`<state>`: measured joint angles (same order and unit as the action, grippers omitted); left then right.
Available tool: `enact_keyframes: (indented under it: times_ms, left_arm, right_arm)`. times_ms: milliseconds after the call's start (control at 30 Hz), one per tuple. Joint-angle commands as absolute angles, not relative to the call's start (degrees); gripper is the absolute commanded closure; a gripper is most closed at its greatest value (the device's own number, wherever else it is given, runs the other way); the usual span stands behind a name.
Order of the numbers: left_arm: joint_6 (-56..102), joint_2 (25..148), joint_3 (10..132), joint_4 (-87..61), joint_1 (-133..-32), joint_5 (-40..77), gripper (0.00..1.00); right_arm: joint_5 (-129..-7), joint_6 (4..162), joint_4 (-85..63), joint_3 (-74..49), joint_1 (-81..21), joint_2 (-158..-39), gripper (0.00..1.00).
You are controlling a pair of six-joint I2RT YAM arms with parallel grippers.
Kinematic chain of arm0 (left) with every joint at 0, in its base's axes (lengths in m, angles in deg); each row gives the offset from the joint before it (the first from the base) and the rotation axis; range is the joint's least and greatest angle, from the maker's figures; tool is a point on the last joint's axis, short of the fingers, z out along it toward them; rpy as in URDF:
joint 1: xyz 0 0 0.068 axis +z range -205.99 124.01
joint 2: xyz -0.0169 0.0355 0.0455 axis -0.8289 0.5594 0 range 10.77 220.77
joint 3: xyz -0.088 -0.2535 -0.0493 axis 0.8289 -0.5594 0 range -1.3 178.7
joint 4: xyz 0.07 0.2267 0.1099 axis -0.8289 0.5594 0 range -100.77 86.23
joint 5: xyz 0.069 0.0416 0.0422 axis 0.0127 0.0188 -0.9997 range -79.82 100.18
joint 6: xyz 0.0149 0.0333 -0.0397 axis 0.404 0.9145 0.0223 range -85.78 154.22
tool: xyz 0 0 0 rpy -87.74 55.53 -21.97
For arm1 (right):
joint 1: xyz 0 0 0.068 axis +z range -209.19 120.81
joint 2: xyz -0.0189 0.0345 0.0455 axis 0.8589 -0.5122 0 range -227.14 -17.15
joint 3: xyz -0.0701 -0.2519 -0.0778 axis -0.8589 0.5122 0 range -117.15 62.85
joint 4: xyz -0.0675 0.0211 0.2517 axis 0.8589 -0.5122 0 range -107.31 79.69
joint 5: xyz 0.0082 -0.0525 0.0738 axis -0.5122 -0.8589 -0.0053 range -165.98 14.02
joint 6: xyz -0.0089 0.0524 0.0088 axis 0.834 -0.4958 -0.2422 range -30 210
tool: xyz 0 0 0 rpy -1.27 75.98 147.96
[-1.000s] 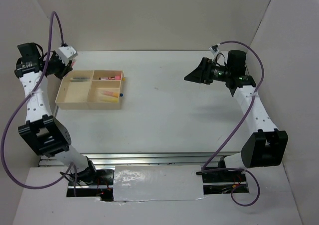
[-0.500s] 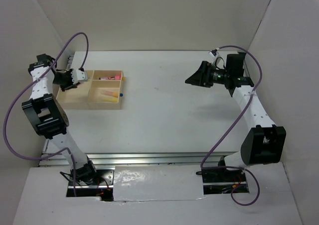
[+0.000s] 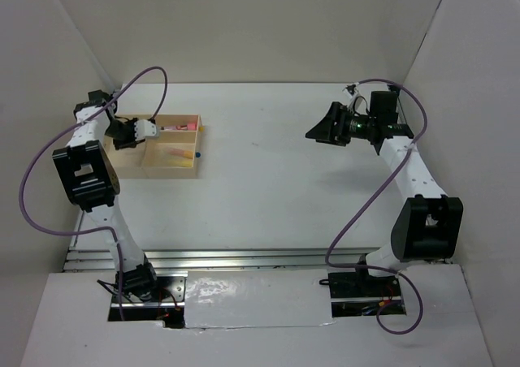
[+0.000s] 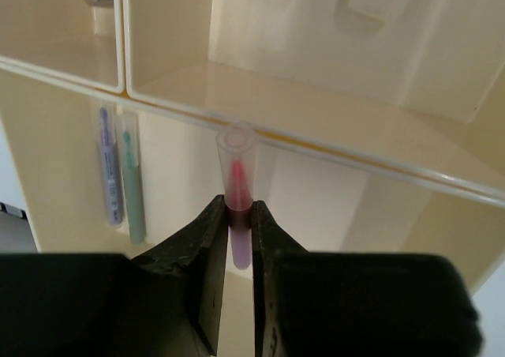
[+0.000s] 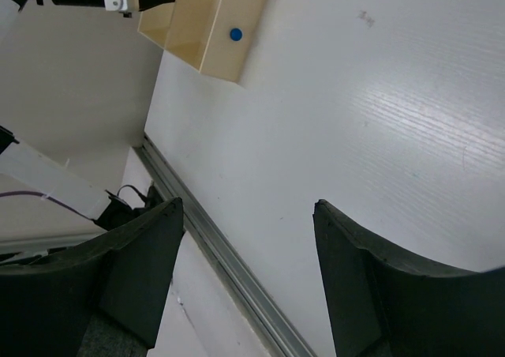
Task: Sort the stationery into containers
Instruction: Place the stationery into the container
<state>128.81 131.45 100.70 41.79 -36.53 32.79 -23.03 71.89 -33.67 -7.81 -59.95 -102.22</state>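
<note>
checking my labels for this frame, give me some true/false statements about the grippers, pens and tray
1. The left gripper is shut on a pink pen. True.
2. The right gripper holds a yellow marker. False: it is open and empty above the bare table.
3. A purplish pen and a green pen lie side by side in one compartment of the tray. True.
4. The tray sits in front of the right arm. False: it is at the table's far left, under the left gripper.
</note>
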Motion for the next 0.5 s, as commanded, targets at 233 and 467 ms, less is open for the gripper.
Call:
enact_keyframes:
  times_ms: [233, 467]
  left_arm:
    - [135.38, 131.26, 99.43, 42.94, -37.18, 23.72, 0.76]
    - [132.75, 133.02, 101.8, 43.37, -38.23, 22.13, 0.59]
  right_arm:
    - [-21.67, 73.12, -34.22, -9.05, -60.69, -103.36, 0.26]
    - [-21.14, 73.56, -35.01, -9.75, -60.69, -103.98, 0.27]
